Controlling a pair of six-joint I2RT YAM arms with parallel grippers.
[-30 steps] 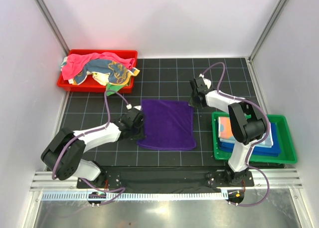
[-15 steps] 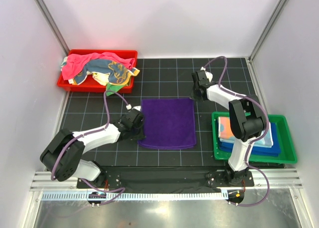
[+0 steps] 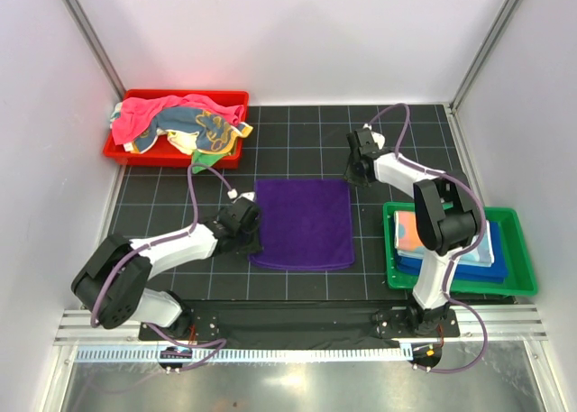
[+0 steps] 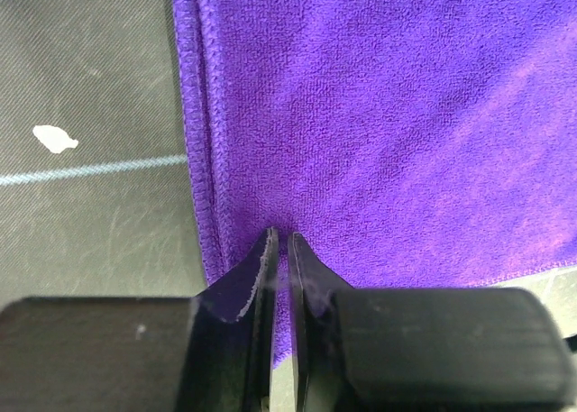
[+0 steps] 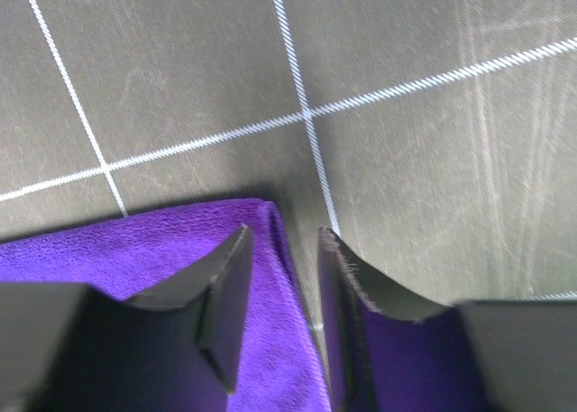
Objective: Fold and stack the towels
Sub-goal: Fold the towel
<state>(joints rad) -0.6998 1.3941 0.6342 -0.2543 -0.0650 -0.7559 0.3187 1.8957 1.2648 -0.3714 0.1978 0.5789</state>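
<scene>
A purple towel [image 3: 302,223] lies spread flat and doubled over on the black grid mat, mid-table. My left gripper [image 3: 255,236] sits low at the towel's near left edge. In the left wrist view that gripper [image 4: 281,236] has its jaws a narrow slit apart over the hemmed edge of the towel [image 4: 388,114]. My right gripper [image 3: 350,175] is at the far right corner. In the right wrist view it [image 5: 284,236] is open, and the towel corner [image 5: 135,250] lies flat on the mat between the fingers. More towels [image 3: 180,123] are heaped in the red tray.
The red tray [image 3: 117,152] stands at the far left. A green tray [image 3: 518,284] at the near right holds folded towels [image 3: 446,236] stacked flat. White walls and metal posts enclose the mat on three sides.
The right gripper carried the far right corner a little farther out, squaring the towel, then opened. The left gripper's jaws have parted slightly at the near left edge.
</scene>
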